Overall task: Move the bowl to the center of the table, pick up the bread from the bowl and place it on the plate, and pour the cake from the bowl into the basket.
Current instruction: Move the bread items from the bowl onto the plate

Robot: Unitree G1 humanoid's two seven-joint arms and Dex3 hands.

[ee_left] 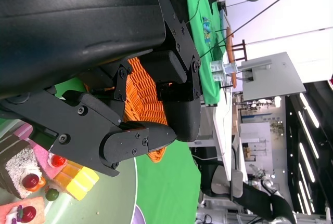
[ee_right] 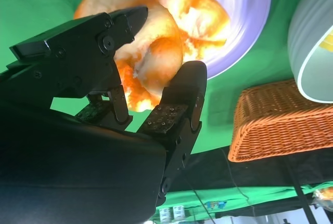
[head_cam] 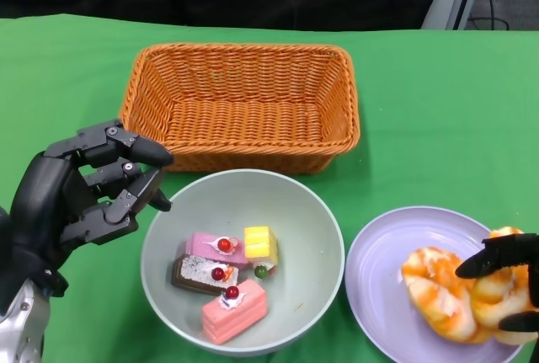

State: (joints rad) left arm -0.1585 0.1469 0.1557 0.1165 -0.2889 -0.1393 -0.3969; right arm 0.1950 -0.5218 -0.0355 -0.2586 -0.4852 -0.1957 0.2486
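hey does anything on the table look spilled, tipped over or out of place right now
Nothing stands out. The bowl sits upright with the cake pieces inside, the wicker basket is upright behind it, and the bread lies on the purple plate.

— What's in front of me on the table (head_cam: 438,110)?

— I see the basket (head_cam: 240,104) toward the far side. Just before it sits the bowl (head_cam: 312,253), close to its front wall. In the bowl lie the cake pieces (head_cam: 226,272), bunched toward its left half.

— And to the sides?

— Right of the bowl, just beside it, I have the plate (head_cam: 375,262), with the bread (head_cam: 442,291) on its right part. My left hand (head_cam: 84,194) is left of the bowl; my right hand (head_cam: 509,283) is at the bread.
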